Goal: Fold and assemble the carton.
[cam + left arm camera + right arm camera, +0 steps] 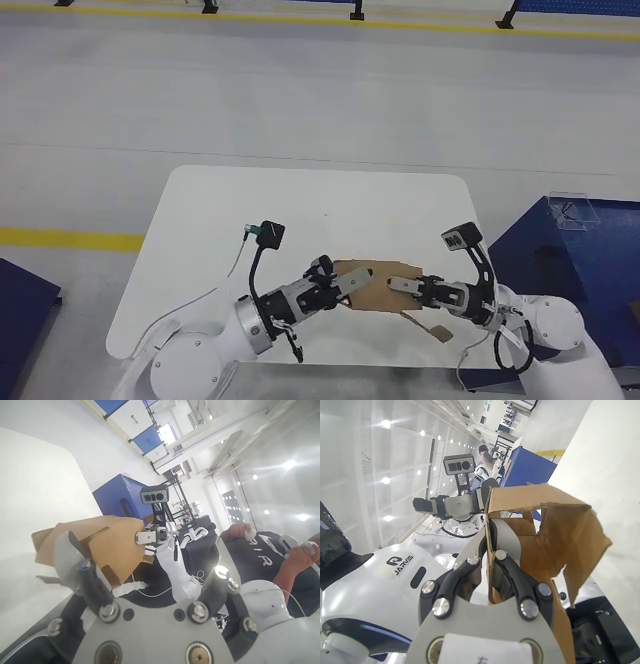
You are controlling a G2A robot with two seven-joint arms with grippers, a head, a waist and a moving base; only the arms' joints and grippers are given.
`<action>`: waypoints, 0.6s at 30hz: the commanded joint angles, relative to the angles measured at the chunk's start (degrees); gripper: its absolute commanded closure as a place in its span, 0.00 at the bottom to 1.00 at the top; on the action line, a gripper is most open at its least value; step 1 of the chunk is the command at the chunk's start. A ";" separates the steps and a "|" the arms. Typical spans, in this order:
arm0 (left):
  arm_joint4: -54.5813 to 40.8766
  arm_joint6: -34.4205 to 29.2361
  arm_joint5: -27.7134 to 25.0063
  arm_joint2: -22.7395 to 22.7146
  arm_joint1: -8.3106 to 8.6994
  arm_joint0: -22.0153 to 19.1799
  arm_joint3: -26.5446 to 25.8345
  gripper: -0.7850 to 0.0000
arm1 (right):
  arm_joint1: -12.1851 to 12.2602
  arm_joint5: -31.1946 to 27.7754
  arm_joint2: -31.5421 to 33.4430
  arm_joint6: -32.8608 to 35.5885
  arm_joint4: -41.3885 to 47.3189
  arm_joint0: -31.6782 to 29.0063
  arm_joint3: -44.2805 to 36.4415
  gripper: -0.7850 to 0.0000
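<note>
1. Carton point(375, 285): brown cardboard, partly opened into a box shape, with loose flaps and ragged edges. It sits between the two grippers, over the near part of the white table point(300, 200). Whether its underside touches the tabletop I cannot tell.
2. Right gripper point(408, 286): the jaws are drawn close together and pinch one wall of the carton. In the right wrist view the raw cardboard edge runs straight between the fingers point(506, 532), with the rest of the carton standing open beyond them.
3. Left gripper point(343, 283): at the opposite end of the carton, with the jaws spread wide. One finger point(63, 550) lies against the carton's side. The other stands well apart and touches nothing, so this gripper makes contact but does not clamp.
4. Hanging flap point(432, 328): a loose piece droops from the carton on the right gripper's side, toward the table's near edge.
5. Blue cabinet point(590, 250): stands just beside the table on the right arm's side.
</note>
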 commanded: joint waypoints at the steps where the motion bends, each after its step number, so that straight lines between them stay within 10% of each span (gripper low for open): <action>1: 0.12 0.37 -0.82 0.33 -0.07 0.40 -0.70 0.00 | 0.03 -0.06 -0.24 -0.03 -0.49 -0.01 -0.01 1.00; 18: 2.60 10.57 -1.01 -5.44 -0.09 7.15 -6.03 0.00 | 0.14 11.69 -0.93 5.99 17.38 3.62 7.08 1.00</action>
